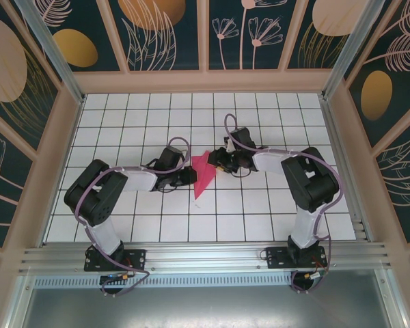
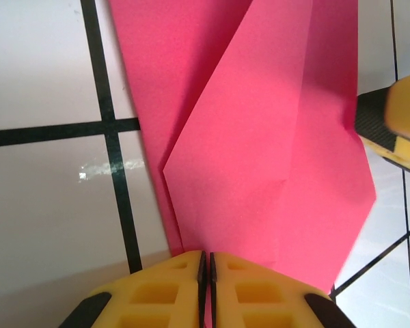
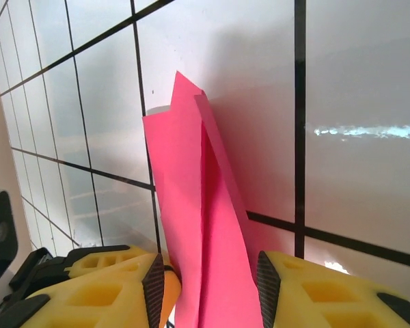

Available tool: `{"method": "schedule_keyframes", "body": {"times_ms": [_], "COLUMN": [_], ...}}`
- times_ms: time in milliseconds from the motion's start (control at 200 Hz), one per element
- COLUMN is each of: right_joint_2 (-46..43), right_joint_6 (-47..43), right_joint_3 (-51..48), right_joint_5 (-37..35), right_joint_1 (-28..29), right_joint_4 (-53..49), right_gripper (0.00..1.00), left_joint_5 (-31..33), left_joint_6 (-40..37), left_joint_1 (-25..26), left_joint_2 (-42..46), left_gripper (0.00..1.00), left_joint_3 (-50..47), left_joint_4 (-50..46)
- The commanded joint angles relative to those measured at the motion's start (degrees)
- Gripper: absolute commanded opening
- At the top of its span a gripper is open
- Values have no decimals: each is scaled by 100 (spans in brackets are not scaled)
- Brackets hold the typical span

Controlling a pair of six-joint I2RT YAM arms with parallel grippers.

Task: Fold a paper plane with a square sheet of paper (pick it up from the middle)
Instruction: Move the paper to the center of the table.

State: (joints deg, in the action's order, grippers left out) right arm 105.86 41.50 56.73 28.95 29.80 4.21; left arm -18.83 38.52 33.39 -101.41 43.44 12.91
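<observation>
The square sheet of paper (image 1: 203, 175) is magenta-pink and folded into a narrow pointed shape with layered creases, its tip toward the near edge. It stands partly raised off the tiled table between the two grippers. My left gripper (image 1: 190, 175) is shut on the paper's edge; in the left wrist view the jaws (image 2: 206, 263) press together with pink paper (image 2: 260, 137) running between them. My right gripper (image 1: 216, 162) stands open on the opposite side. In the right wrist view the upright folds (image 3: 198, 205) pass between its spread pads (image 3: 267, 287) without being pinched, around the gripper's midpoint (image 3: 208, 283).
The white grid-tiled table (image 1: 260, 109) stretches around the paper, bounded by patterned walls and a metal rail (image 1: 205, 256) at the near edge. A right-gripper finger (image 2: 396, 123) shows at the paper's far side in the left wrist view.
</observation>
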Motion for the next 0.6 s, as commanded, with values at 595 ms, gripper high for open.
{"method": "schedule_keyframes", "body": {"times_ms": [595], "right_joint_2": [-439], "right_joint_6": [234], "right_joint_3": [-488], "right_joint_5": [-262], "right_joint_1": [34], "right_joint_4": [100], "right_gripper": [44], "left_joint_5": [-103], "left_joint_6": [226], "left_joint_1": [64], "left_joint_2": [32], "left_gripper": [15], "left_joint_3": [-398], "left_joint_4": [-193]}}
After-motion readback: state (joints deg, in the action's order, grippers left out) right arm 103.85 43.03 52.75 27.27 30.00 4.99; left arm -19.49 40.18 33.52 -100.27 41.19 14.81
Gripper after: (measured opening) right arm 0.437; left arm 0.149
